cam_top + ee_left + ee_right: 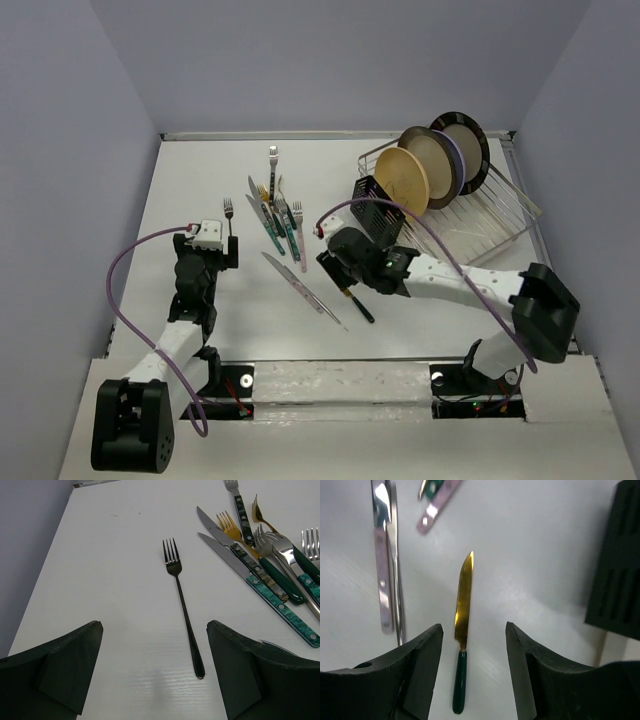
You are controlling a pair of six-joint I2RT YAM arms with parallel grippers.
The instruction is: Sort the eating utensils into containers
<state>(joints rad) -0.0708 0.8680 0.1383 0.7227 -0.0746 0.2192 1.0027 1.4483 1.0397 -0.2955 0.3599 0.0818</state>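
Note:
A slim dark fork [180,600] lies alone on the white table, its handle end between the wide-open fingers of my left gripper [154,627], nearer the right finger and untouched. My right gripper [474,630] hovers open over a gold-bladed knife [464,597] with a dark green handle; the knife lies flat between the fingers, closer to the left one. A bunch of forks and knives [275,215] with green, gold and silver parts lies mid-table. The black perforated caddy [378,208] stands just beyond the right gripper [340,262].
Two long knives [300,285], one pink-handled [382,587], lie between the arms. A wire dish rack [495,215] with four upright plates [430,165] fills the back right. The left gripper [212,240] sits near the table's left side.

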